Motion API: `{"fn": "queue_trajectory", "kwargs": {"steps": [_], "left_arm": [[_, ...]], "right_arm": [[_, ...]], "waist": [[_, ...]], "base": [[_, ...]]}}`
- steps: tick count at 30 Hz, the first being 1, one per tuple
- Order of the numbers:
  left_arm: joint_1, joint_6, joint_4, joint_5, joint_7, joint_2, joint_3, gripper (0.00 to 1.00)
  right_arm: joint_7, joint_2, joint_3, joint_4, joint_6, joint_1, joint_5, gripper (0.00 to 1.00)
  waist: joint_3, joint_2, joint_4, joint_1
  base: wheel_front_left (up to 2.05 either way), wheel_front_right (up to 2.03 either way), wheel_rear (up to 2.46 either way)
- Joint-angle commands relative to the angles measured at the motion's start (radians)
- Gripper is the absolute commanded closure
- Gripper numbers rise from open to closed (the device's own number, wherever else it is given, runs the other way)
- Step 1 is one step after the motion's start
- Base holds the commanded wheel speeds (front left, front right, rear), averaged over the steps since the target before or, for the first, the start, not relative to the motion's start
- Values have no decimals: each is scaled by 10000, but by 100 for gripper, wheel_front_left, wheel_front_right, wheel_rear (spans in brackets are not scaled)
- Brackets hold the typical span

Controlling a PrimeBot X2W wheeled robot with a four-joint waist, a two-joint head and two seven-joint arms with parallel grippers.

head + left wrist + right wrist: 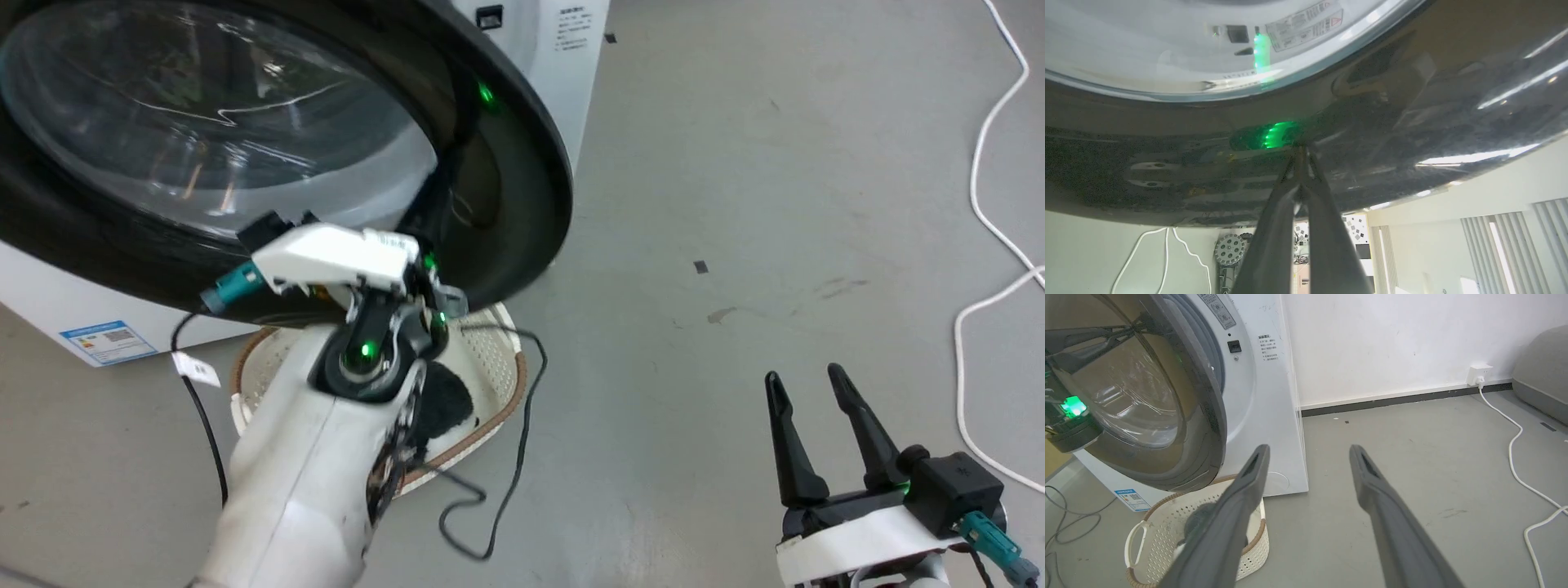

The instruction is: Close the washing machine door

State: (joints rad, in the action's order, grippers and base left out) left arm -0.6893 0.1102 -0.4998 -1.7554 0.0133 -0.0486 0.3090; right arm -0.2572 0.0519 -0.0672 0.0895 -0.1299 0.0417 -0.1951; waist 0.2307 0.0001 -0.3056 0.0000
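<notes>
The washing machine door (506, 245) is a big glossy black ring around a clear glass bowl (204, 122). It stands partly open in front of the white washing machine (563, 49). My left gripper (449, 167) is shut with nothing in it, reaching up to the door's outer face. In the left wrist view that left gripper (1300, 149) has its tips touching the door (1412, 122) on its glossy black rim. My right gripper (808, 380) is open over the floor at the lower right, far from the door. From the right wrist, my right gripper (1308, 451) points past the door (1208, 416) and washing machine (1257, 396).
A white laundry basket (494, 359) with a brown rim sits on the floor under the door, also seen as the basket (1155, 535). A black cable (514, 465) loops beside it. A white cable (976, 204) runs along the floor at the right to a wall socket (1480, 371).
</notes>
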Motion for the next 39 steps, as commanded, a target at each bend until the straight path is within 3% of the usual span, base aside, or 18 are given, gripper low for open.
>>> {"fn": "queue_trajectory", "kwargs": {"steps": [1,8,12,15,20,23,26,27,30,33,37,38,39], "left_arm": [[-496,98,-398,15,389,-17,90,100],[-956,190,-1211,-149,626,-17,690,100],[-368,200,-842,657,445,-202,1299,100],[625,202,-93,2581,706,-1096,2619,100],[1683,179,259,6123,2067,-2720,4554,100],[2084,-305,523,8076,2427,-3441,4973,100],[2666,-1005,1564,9311,2475,-3720,3976,100],[2666,-1005,1564,9311,2475,-3720,3976,100],[3603,-1608,2906,10689,2480,-3853,2661,100],[4708,-2003,4110,11519,2481,-3574,1216,100],[6101,-2092,5256,12398,2482,-2905,-272,100],[6409,-2027,5422,12570,2483,-2723,-506,81],[6679,-1965,5536,12779,2483,-2567,-701,15]], "right_arm": [[-45,-16,-15,-40,-8,173,-32,0],[-45,-16,101,-46,-8,109,-94,0],[-45,-16,188,-61,-8,37,-42,0],[-45,-16,310,-51,-8,-62,41,0],[-45,-16,400,-25,-8,-263,138,0],[-45,-16,451,-19,-8,-400,194,0],[-45,-16,502,-47,-8,-535,230,0],[-45,-16,502,-47,-8,-535,230,0],[-45,-16,480,-61,-8,-622,279,0],[-45,-16,421,-74,-8,-679,301,0],[-45,-16,356,-60,-8,-760,318,0],[-45,-16,334,-53,-8,-782,324,0],[-45,-16,317,-50,-8,-803,327,0]], "waist": [[47,-1,-79,0],[-120,-1,168,0],[-414,-1,573,0],[-827,-1,1093,0],[-1368,-1,1824,0],[-1629,-1,2273,0],[-1828,-1,2698,0],[-1828,-1,2698,0],[-1975,-1,3014,0],[-2105,-1,3228,0],[-2252,-1,3381,0],[-2277,-1,3402,0],[-2296,-1,3420,0]], "base": [[0,0,0],[0,0,0],[0,0,0],[0,0,0],[0,0,0],[0,0,0],[0,0,0],[0,0,0],[0,0,0],[0,0,0],[0,0,0],[0,0,0],[0,0,0]]}}
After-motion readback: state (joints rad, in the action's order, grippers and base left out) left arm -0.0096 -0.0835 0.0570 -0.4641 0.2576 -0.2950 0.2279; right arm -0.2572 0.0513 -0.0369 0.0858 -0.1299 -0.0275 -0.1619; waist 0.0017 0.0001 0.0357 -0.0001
